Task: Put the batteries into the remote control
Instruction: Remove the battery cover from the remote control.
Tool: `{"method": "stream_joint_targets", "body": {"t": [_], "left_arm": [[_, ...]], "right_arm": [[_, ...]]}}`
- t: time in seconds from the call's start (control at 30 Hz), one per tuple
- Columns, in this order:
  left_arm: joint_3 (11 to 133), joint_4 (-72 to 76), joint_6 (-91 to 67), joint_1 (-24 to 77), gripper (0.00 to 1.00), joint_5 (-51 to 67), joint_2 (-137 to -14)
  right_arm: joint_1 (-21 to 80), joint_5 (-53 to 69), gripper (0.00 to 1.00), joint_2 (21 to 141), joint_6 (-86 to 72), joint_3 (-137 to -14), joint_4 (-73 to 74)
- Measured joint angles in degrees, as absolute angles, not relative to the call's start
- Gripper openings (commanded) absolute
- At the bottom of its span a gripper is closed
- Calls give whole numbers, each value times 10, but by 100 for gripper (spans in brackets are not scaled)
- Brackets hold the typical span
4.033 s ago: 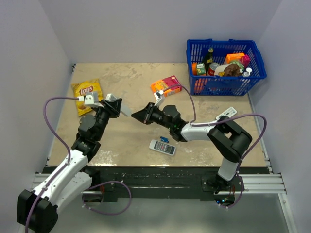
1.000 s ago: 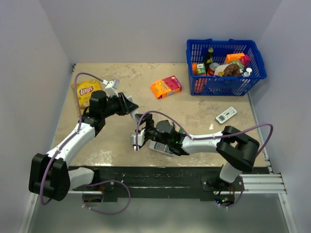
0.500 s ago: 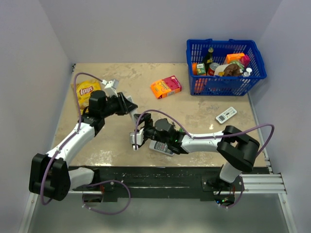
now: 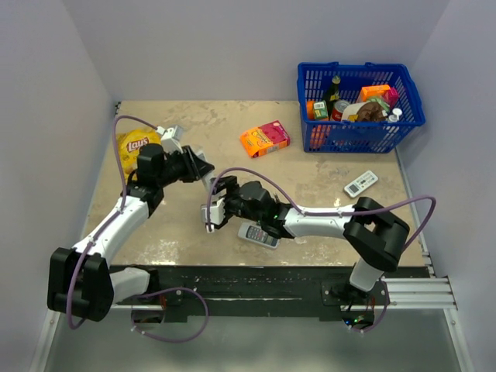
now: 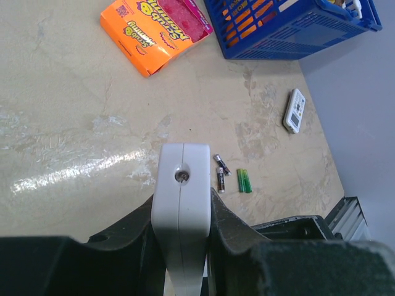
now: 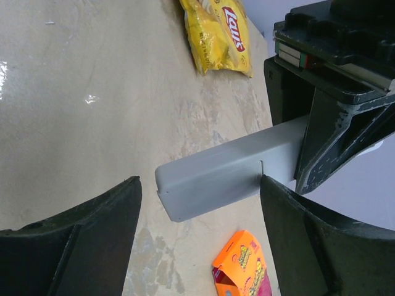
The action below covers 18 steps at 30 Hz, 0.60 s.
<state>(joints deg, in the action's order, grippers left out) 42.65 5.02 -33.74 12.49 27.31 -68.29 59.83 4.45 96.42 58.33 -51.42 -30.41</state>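
Left gripper point(image 5: 183, 225) is clamped on the slim white remote control point(image 5: 183, 185). It holds the remote off the table point(image 5: 68, 111) by one end, with the free end projecting toward the right arm. Right gripper point(image 6: 197, 185) stands wide apart, one finger on each side of that free end, with no contact evident. The two dark batteries point(image 5: 221, 180) lie loose on the table, just beside a green pair point(image 5: 244, 180), in neither gripper.

Handling, as a judgement: the remote is likely light, rigid and smooth-skinned, so it may slip or twist. Grip it across the broad faces, clear of the cover seam. The batteries are small, hard and round, so expect rolling. Take each across the barrel at mid-length, leaving the ends free.
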Motion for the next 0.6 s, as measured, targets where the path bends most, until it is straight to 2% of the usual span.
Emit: {"method": "stream_joint_targets", "body": {"t": [0.33, 0.6], "left_arm": [[424, 58, -333, 105, 0, 271, -682], [423, 66, -334, 105, 0, 275, -682]], "right_arm": [[595, 58, 76, 980, 598, -531, -265], [591, 68, 83, 973, 586, -523, -274]]}}
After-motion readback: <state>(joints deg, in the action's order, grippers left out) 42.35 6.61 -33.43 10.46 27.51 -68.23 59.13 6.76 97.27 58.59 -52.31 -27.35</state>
